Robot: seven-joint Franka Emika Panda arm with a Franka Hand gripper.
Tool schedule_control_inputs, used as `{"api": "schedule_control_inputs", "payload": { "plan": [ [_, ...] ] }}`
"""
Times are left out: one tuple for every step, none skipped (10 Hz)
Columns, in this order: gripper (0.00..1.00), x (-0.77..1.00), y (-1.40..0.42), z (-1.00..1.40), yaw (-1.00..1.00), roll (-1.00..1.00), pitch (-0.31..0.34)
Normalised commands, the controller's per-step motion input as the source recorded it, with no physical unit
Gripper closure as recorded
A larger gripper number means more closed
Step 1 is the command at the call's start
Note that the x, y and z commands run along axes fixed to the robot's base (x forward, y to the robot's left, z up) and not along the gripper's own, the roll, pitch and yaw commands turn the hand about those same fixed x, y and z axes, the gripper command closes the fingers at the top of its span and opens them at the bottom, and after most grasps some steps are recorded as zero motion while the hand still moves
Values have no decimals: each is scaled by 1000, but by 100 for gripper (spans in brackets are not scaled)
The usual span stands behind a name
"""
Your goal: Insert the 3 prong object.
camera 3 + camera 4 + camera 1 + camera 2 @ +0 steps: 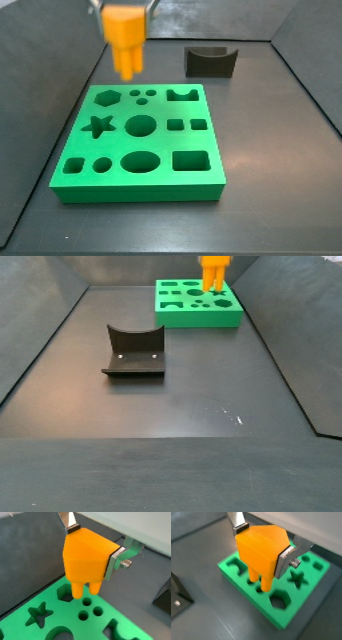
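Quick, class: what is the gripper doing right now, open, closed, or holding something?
Gripper: closed on the 3 prong object, holding it prongs-down just above the green board.

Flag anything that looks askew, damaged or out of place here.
Nothing stands out. The hand holds the orange 3 prong object upright over the green board, prongs down. The board lies flat, and the dark fixture stands apart.
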Motion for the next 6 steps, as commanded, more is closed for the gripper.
{"api": "schedule_control_inputs", "payload": {
  "plan": [
    [100,260,-209,-543,-423,203,123],
    [100,529,-249,-534,-249,211,150],
    [100,623,-263,-471,-177,224,170],
    [100,634,-77,-369,-97,190,206],
    [100,623,0,-340,0,176,214],
    [100,657,0,-354,80,176,199]
  ]
}}
